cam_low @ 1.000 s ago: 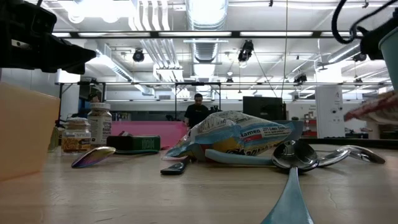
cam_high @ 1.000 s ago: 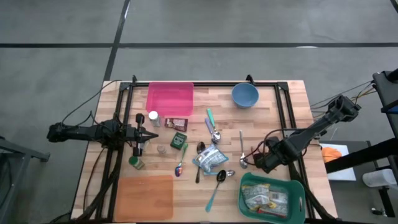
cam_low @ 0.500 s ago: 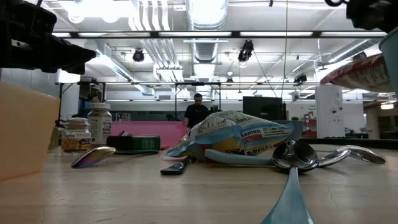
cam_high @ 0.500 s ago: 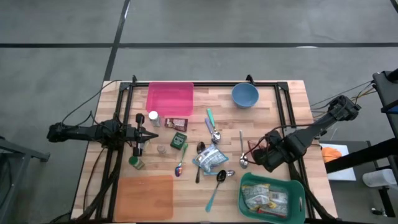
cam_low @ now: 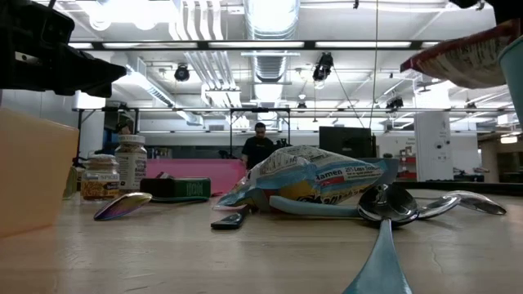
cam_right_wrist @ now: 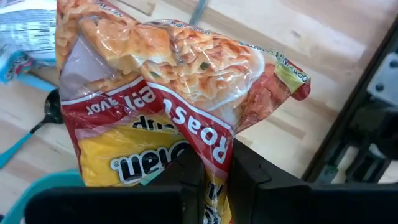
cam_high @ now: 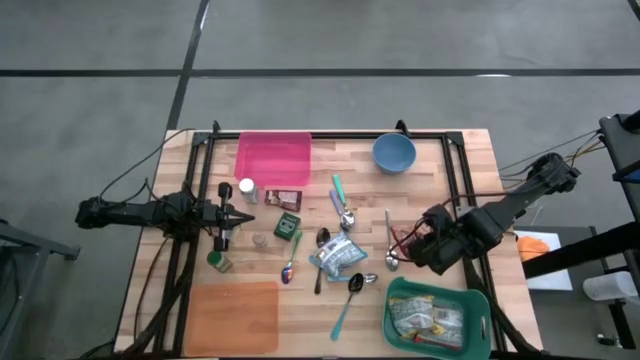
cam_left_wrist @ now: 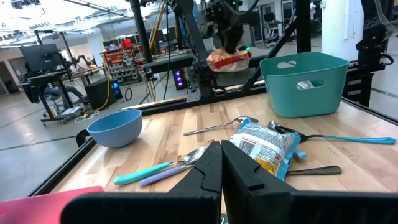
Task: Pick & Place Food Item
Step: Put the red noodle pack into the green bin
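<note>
My right gripper (cam_high: pixel 422 246) is shut on a red and yellow noodle packet (cam_right_wrist: pixel 174 93), high above the table's right side, just beyond the teal basket (cam_high: pixel 470 300). In the left wrist view the packet (cam_left_wrist: pixel 229 59) hangs under that gripper, left of the basket (cam_left_wrist: pixel 305 84). The basket holds other packets. A blue noodle packet (cam_high: pixel 338 257) lies flat on the table among spoons. My left gripper (cam_left_wrist: pixel 221 168) is shut with nothing between its fingers. It lies level at the table's left side. My right gripper pinches the packet's end (cam_right_wrist: pixel 208 146) between its two fingers. The fingers come from above, pointing steeply down. The packet hangs below them, clear of the table, and shows as a red edge in the low view (cam_low: pixel 462 61).
Several spoons (cam_high: pixel 352 285) lie around the blue packet. A blue bowl (cam_high: pixel 394 153) and a pink tray (cam_high: pixel 273 158) stand at the far edge, an orange board (cam_high: pixel 232 317) at the near left. Small jars and boxes (cam_high: pixel 287 222) sit near my left gripper.
My right gripper has risen with the noodle packet and rolled at the wrist. The packet has climbed from low at the right to well above the table.
</note>
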